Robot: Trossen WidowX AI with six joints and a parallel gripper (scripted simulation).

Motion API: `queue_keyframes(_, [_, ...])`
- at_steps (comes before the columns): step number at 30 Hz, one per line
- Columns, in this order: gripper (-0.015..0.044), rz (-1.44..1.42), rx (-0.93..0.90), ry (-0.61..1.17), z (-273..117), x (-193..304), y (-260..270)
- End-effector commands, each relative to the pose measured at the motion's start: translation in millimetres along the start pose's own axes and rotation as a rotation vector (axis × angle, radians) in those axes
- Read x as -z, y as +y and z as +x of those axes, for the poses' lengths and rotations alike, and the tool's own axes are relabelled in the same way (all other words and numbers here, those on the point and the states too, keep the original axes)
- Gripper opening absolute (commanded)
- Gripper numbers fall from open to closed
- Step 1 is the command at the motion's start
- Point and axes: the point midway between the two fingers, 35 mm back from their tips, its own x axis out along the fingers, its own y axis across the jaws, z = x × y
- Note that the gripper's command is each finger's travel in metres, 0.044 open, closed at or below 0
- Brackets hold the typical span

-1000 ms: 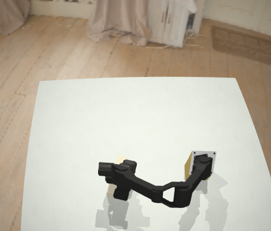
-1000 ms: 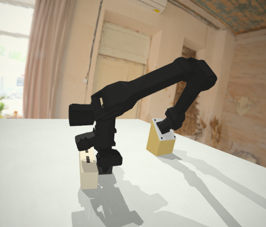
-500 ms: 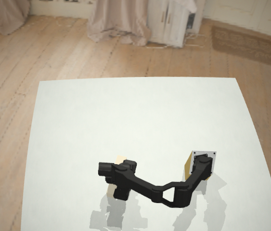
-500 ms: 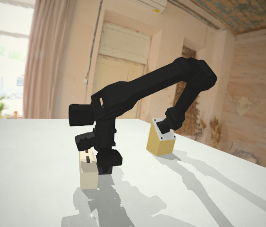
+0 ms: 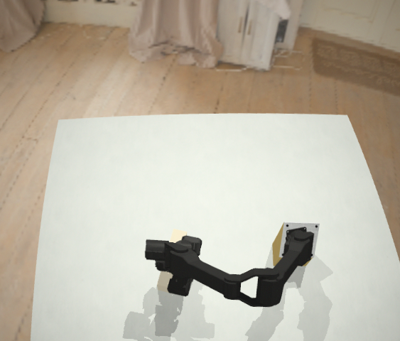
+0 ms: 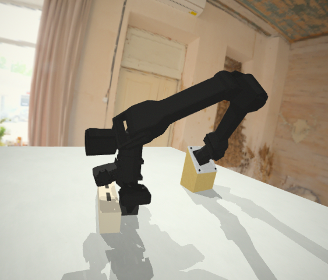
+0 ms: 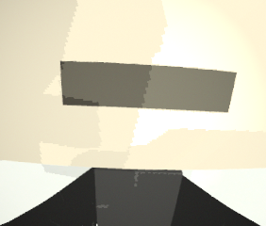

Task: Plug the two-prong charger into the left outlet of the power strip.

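Note:
The cream power strip [image 5: 177,234] [image 6: 108,218] [image 7: 24,56] lies on the white table under the arm's wrist. Dark slots [image 6: 107,195] show on its top, and one wide dark slot [image 7: 147,87] fills the middle of the wrist view. My gripper [image 6: 133,197] [image 7: 133,171] points straight down and is shut on the dark two-prong charger [image 6: 126,210] [image 7: 138,195]. The charger sits low, close against the strip's side in the exterior view. Its prongs are hidden. In the overhead view the wrist covers the gripper and the charger.
The arm's base sits on a tan block [image 5: 278,244] [image 6: 195,177] at the right of the white table [image 5: 192,165] [image 6: 22,181]. The table's edges drop off to a wooden floor [image 5: 82,73].

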Motion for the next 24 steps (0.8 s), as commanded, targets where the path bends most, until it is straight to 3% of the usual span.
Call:
queue_keyframes(1, [0.0000, -0.004, -0.003, -0.003, 0.2, 1.1, -0.1])
queue_keyframes(24, [0.0000, -0.008, -0.005, -0.006, 0.5, 5.1, -0.1])
